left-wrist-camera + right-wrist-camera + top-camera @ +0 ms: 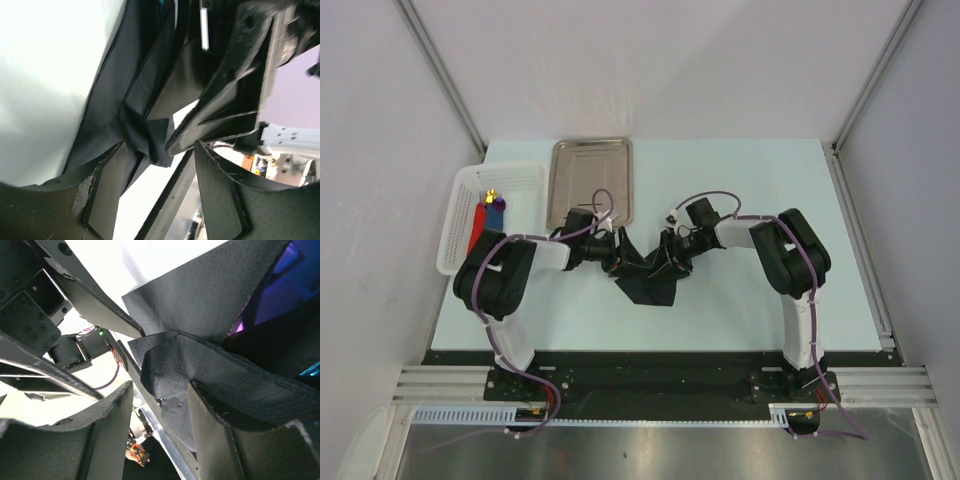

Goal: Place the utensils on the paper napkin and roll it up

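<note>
The pale worktop (750,200) fills the middle of the top view, with a steel tray (590,170) at upper centre-left and a white basket (460,235) at the left holding red and blue pieces. The black paper napkin (650,290) lies crumpled at centre frame, both arms meeting over it. The left tool (159,147) stands with jaws apart, a napkin fold reaching between them. The right tool (160,390) is also parted, with napkin between its fingers. A purple utensil (280,285) glints inside the fold, upper right of the right wrist view, blurred.
</note>
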Action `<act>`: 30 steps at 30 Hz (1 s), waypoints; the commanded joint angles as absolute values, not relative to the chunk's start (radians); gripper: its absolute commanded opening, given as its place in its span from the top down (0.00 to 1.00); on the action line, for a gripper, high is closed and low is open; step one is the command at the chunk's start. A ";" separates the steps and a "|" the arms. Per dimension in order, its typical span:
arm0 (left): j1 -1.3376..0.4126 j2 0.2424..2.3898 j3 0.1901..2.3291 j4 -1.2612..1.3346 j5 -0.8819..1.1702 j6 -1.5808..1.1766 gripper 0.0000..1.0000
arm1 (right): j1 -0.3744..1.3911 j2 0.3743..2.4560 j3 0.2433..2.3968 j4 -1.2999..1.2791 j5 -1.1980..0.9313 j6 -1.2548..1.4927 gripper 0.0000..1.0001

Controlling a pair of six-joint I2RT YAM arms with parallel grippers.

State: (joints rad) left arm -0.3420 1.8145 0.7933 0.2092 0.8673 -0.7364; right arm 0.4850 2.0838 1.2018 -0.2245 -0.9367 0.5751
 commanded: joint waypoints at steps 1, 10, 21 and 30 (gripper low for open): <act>-0.336 1.838 0.793 0.319 0.887 -0.854 0.38 | 0.474 2.094 1.186 -0.219 -0.904 0.552 0.49; -0.371 1.902 0.913 0.118 0.865 -0.769 0.42 | 0.477 2.089 1.183 -0.203 -0.904 0.552 0.50; -0.385 1.945 0.986 -0.028 0.839 -0.735 0.51 | 0.479 2.069 1.174 -0.190 -0.902 0.526 0.52; -0.364 1.916 0.897 0.132 0.857 -0.894 0.55 | 0.477 2.060 1.151 -0.143 -0.908 0.538 0.54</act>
State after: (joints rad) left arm -0.3653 1.9297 0.9192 0.0746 0.8650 -0.8242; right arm 0.4767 2.0827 1.1732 -0.1776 -0.9436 0.5613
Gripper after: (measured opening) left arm 0.451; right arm 0.460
